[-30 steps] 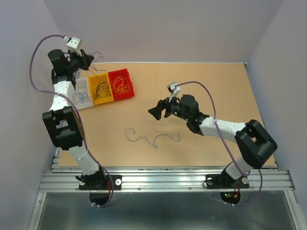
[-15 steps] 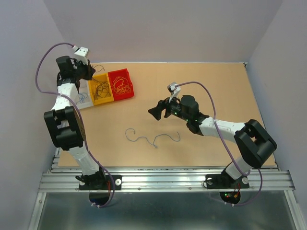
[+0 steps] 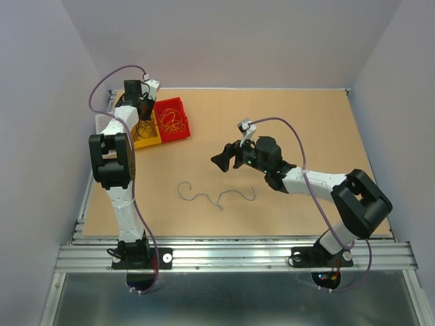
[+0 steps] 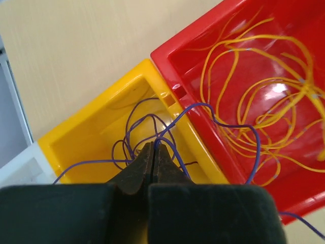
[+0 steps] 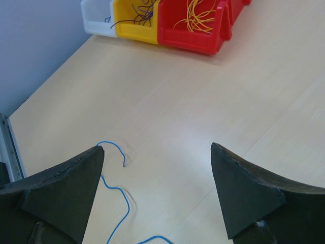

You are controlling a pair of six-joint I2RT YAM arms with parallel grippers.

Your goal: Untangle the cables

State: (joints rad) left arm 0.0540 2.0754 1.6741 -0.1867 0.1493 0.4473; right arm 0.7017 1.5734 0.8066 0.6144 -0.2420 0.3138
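**Up at the bins, one wire pinched; another loose on the table**

Overhead we see the left arm stretched to the far left corner, over the row of bins. Its wrist camera shows the left gripper (image 4: pixel 153 148) with both fingers pressed together, pinching a violet-blue wire (image 4: pixel 257 150) at the tips. From that pinch the wire loops over the yellow bin (image 5: pixel 134 31), crosses the shared wall and arcs above the red bin (image 5: pixel 188 40). The red bin holds a heap of orange-yellow wires (image 4: pixel 264 96). The yellow bin holds dark wires (image 5: pixel 136 11), and a white bin (image 5: pixel 96 23) stands on its other side.

The right gripper (image 5: pixel 156 148) hangs above the middle of the table (image 3: pixel 306 122), well apart from the bins. Its fingers are spread wide and nothing sits between them. A single blue cable (image 5: pixel 127 202) lies in loose curves on the bare wood, near the right gripper on the side of the arm bases. We cannot tell how high the gripper hangs above the wood.
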